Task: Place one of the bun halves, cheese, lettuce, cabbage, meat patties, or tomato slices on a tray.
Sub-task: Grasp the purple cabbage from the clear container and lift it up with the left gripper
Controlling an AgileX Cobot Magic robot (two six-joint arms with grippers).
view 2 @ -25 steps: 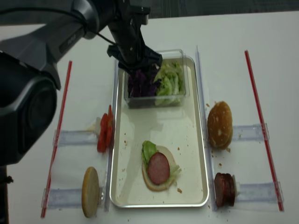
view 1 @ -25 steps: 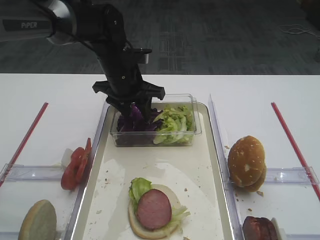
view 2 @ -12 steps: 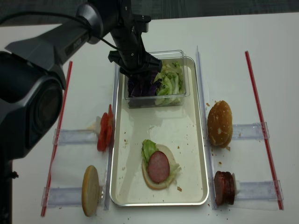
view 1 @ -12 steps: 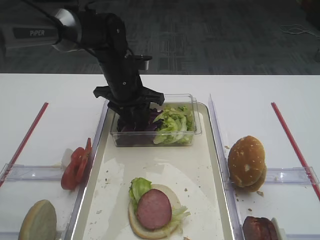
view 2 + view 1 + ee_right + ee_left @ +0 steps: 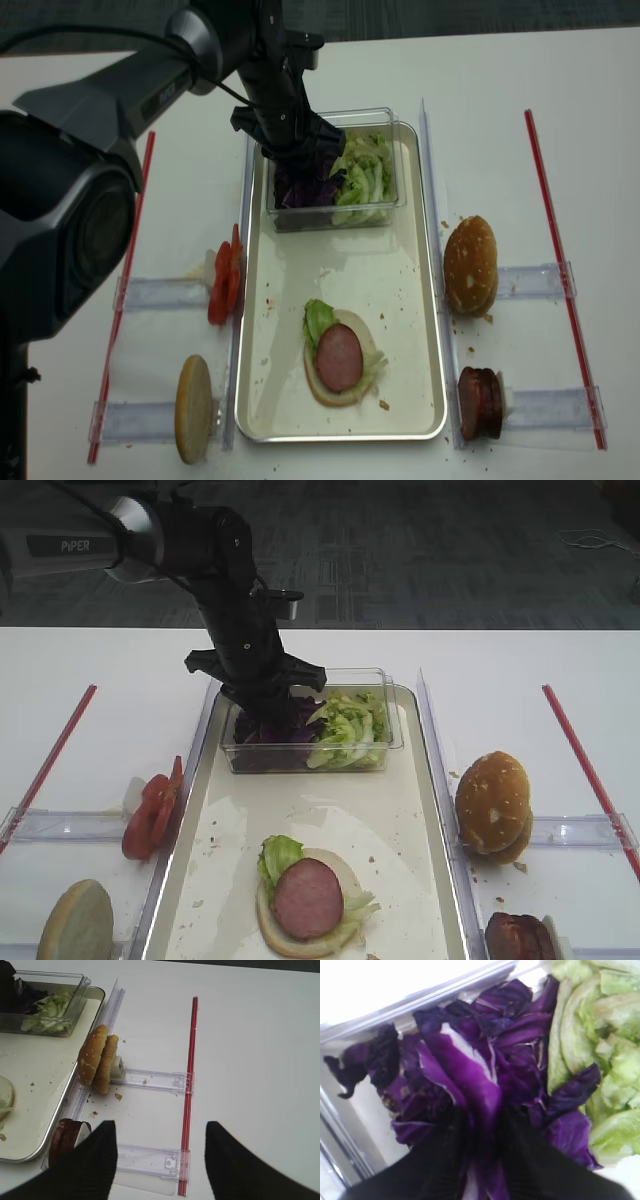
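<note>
Dark purple cabbage (image 5: 470, 1070) lies in the left half of a clear tub (image 5: 390, 742) at the far end of the cream tray (image 5: 410, 860). Pale green lettuce (image 5: 345, 730) fills the tub's right half. My left gripper (image 5: 482, 1160) is down inside the tub, its black fingers (image 5: 440, 1160) closing on a purple cabbage strip that runs up between them. On the tray's near part sits a bun half (image 5: 340, 935) topped with lettuce and a meat patty (image 5: 308, 898). My right gripper (image 5: 160, 1160) hovers open over the white table, right of the tray, holding nothing.
Seeded bun halves (image 5: 492, 805) stand on edge right of the tray, with meat patties (image 5: 518, 938) nearer. Tomato slices (image 5: 150, 815) and a pale bun half (image 5: 75, 925) stand left of it. Clear plastic holders and red strips (image 5: 585, 765) lie on both sides.
The left gripper has sunk deeper into the tub's cabbage and its fingers are closing on a leaf strip. The right arm has not moved.
</note>
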